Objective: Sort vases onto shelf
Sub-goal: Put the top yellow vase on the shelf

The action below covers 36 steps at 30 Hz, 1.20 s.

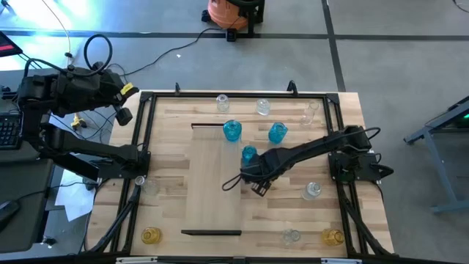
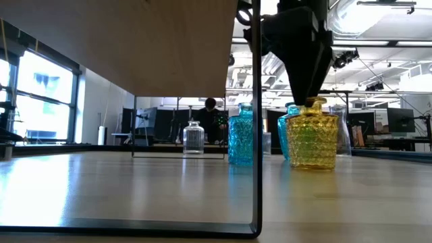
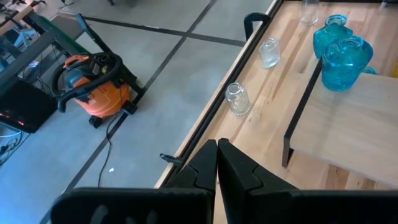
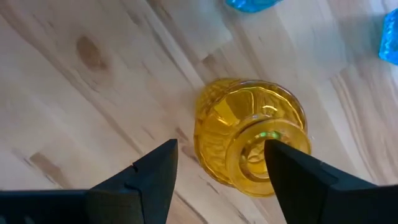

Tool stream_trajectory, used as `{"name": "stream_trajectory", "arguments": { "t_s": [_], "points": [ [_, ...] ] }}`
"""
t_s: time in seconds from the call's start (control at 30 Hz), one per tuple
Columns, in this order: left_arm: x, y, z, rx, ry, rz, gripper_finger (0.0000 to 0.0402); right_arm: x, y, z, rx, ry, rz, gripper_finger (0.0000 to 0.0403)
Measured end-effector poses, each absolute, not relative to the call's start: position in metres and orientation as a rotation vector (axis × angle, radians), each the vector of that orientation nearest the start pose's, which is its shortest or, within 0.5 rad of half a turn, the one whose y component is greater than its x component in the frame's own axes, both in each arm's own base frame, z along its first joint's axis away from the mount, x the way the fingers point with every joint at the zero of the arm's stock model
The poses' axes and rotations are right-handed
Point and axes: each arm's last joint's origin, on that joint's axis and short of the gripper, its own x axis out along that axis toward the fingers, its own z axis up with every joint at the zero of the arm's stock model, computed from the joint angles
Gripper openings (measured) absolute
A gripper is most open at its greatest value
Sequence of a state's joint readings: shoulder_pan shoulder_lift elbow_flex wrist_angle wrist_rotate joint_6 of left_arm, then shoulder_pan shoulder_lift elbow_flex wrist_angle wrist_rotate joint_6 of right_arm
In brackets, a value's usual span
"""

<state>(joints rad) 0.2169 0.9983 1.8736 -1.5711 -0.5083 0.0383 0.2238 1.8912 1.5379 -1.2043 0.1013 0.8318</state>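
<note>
The right gripper point(image 4: 217, 168) is hanging over the yellow vase point(image 4: 249, 134) with fingers wide, seemingly off-centre; closing might be tipping it.

vase point(image 4: 249, 143) on tabletop point(image 4: 74, 93) under open right claw point(image 4: 217, 171) fingers

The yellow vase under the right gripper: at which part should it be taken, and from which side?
Probably at the narrow neck, coming straight down from above. The yellow vase stands upright on the table, and its round faceted body looks wider and less easy to pinch than the neck. The right gripper hangs over it, jaws open but off to one side of the mouth.
</note>
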Motion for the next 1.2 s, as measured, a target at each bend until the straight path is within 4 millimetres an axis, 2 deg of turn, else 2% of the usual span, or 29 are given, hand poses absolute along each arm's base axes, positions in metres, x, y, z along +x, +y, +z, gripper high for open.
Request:
{"name": "stream_trajectory", "arguments": {
  "t_s": [0.3, 0.4, 0.53, 0.83, 0.9, 1.07, 1.2],
  "points": [
    [0.0566, 0.0269, 0.4921, 0.137, 0.721, 0.682, 0.0006, 0.3490, 0.0695, 0.2279, 0.406, 1.461, -0.526, 0.0223],
    [0.0567, 0.0269, 0.4921, 0.129, 0.718, 0.685, 0.0006, 0.3460, 0.0696, 0.2278, 0.429, 1.507, -0.515, 0.0207],
    [0.0566, 0.0269, 0.4921, 0.129, 0.717, 0.685, 0.0006, 0.3428, 0.0699, 0.2279, 0.444, 1.550, -0.511, 0.0159],
    [0.0567, 0.0269, 0.4921, 0.130, 0.718, 0.685, 0.0006, 0.3426, 0.0707, 0.2283, 0.450, 1.566, -0.483, 0.0019],
    [0.0567, 0.0269, 0.4921, 0.131, 0.718, 0.685, 0.0006, 0.3424, 0.0707, 0.2283, 0.441, 1.568, -0.477, 0.0012],
    [0.0567, 0.0270, 0.4921, 0.132, 0.719, 0.687, 0.0006, 0.3425, 0.0708, 0.2283, 0.449, 1.567, -0.480, 0.0028],
    [0.0567, 0.0270, 0.4921, 0.132, 0.719, 0.687, 0.0006, 0.3425, 0.0714, 0.2284, 0.460, 1.573, -0.470, 0.0012]
  ]
}}
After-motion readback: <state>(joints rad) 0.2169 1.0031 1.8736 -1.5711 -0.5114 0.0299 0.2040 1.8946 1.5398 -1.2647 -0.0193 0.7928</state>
